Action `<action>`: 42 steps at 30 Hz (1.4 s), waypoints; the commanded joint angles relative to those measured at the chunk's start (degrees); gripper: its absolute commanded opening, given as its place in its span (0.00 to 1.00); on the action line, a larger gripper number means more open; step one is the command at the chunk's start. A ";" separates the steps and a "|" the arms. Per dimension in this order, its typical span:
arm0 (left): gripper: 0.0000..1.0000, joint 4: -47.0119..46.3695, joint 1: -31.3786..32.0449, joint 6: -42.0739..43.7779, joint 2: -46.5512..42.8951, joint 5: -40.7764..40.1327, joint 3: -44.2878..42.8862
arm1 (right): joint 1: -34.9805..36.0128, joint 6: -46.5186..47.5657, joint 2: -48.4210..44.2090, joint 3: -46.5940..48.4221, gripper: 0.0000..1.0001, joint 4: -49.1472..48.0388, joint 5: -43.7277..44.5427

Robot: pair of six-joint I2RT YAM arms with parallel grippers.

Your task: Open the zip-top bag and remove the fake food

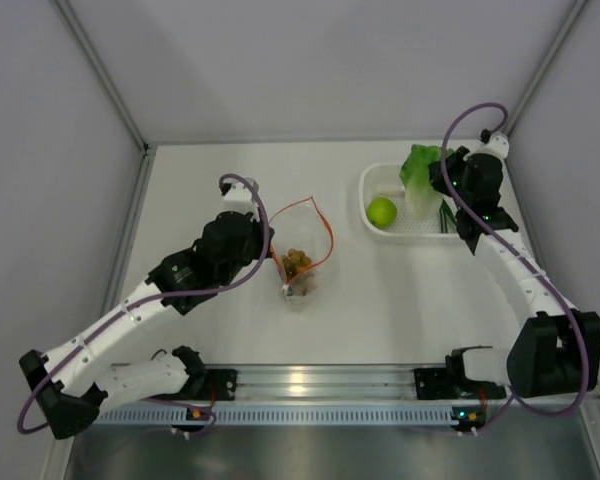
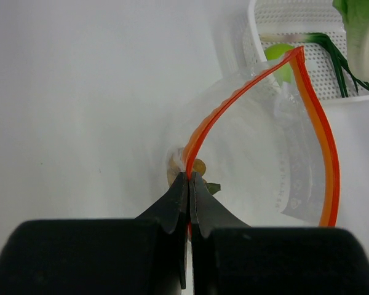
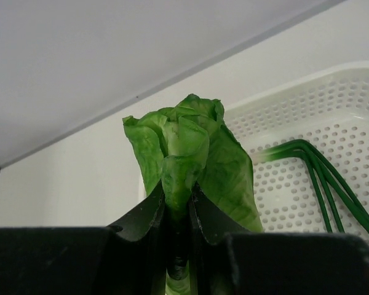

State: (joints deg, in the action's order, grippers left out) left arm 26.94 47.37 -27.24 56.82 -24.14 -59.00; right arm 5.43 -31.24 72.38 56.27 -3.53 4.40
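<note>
The clear zip-top bag [image 1: 302, 255] is held up over mid-table with its orange-red zip strip [image 2: 320, 132] spread open in a loop. The brown cluster of balls [image 1: 297, 262] sits inside it. My left gripper [image 2: 189, 178] is shut on the zip strip at the bag's left corner. My right gripper [image 3: 178, 196] is shut on the leafy lettuce [image 3: 187, 153] and holds it over the white basket [image 1: 380, 235]; in the top view the lettuce [image 1: 418, 170] hangs at the basket's far side. The lime-green fruit [image 1: 381, 211] rests in the basket.
Thin dark green stems [image 3: 323, 178] lie in the white perforated basket [image 3: 357, 110] at the back right. Grey walls close in the back and both sides. A metal rail [image 1: 320, 385] runs along the near edge.
</note>
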 commanded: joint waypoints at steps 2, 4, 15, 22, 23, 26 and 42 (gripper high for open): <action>0.00 4.60 0.17 2.19 -1.09 -1.79 -5.68 | -1.12 2.41 2.76 2.00 0.00 -2.62 0.17; 0.00 6.45 0.17 2.46 -1.53 -2.22 -7.34 | -1.12 3.29 4.96 2.00 0.00 -2.71 0.25; 0.00 11.82 0.17 5.89 -1.97 -8.99 -11.05 | -1.21 5.14 12.16 1.21 0.00 -5.52 0.69; 0.00 12.08 0.17 6.15 -0.92 -9.87 -10.43 | -1.12 5.84 14.90 2.62 0.29 -2.36 0.61; 0.00 12.08 0.17 6.15 -0.66 -9.96 -10.43 | -1.12 5.84 14.98 2.70 0.37 -2.18 0.43; 0.00 12.08 0.17 6.06 0.31 -9.70 -10.87 | -1.13 5.40 15.07 4.02 0.70 0.36 0.43; 0.00 9.10 0.17 -0.52 3.47 -6.09 -11.40 | 0.73 -0.30 0.14 1.75 0.99 6.54 -10.91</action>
State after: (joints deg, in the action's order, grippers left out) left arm 39.00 47.37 -25.54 59.51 -30.70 -68.60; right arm 6.57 -27.27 76.38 58.15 4.49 4.05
